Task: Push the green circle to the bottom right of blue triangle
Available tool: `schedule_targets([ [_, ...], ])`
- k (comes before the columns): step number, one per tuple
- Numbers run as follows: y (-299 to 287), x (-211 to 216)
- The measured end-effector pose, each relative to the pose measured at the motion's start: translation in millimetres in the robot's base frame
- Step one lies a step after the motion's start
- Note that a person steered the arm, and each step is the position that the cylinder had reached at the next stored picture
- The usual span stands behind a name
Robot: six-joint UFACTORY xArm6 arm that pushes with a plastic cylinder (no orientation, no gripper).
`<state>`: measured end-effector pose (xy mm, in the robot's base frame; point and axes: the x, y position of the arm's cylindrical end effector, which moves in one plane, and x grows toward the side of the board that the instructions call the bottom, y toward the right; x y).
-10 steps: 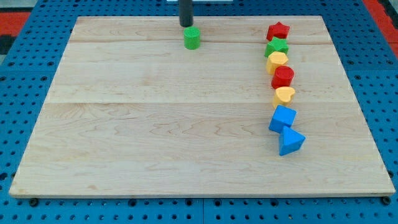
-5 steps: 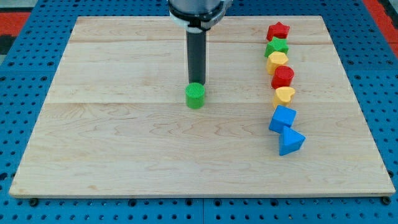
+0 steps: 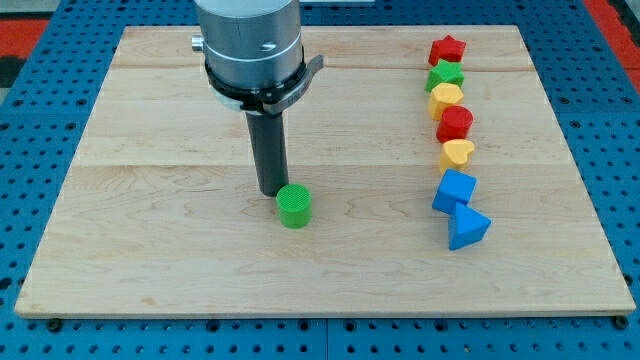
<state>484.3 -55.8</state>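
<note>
Green circle (image 3: 294,206) is touched at its far-left by my tip (image 3: 271,193); no fingers exist. A rightward, nearer push past the blue triangle (image 3: 467,227) is called for.

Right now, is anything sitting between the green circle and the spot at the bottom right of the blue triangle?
The blue triangle itself blocks the straight way. My tip sits at the green circle's upper left. Bare wood runs from there along the view's bottom toward the blue triangle, which ends the block column; its bottom-right corner looks free.
</note>
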Motion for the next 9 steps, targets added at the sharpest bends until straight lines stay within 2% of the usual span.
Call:
schedule_targets([
  [1, 12.6, 10.9],
  [3, 85.3, 50.7],
  [4, 35.0, 70.2],
  [5, 29.3, 89.0],
  [8, 213.5, 83.6],
  [9, 169.8, 83.6],
])
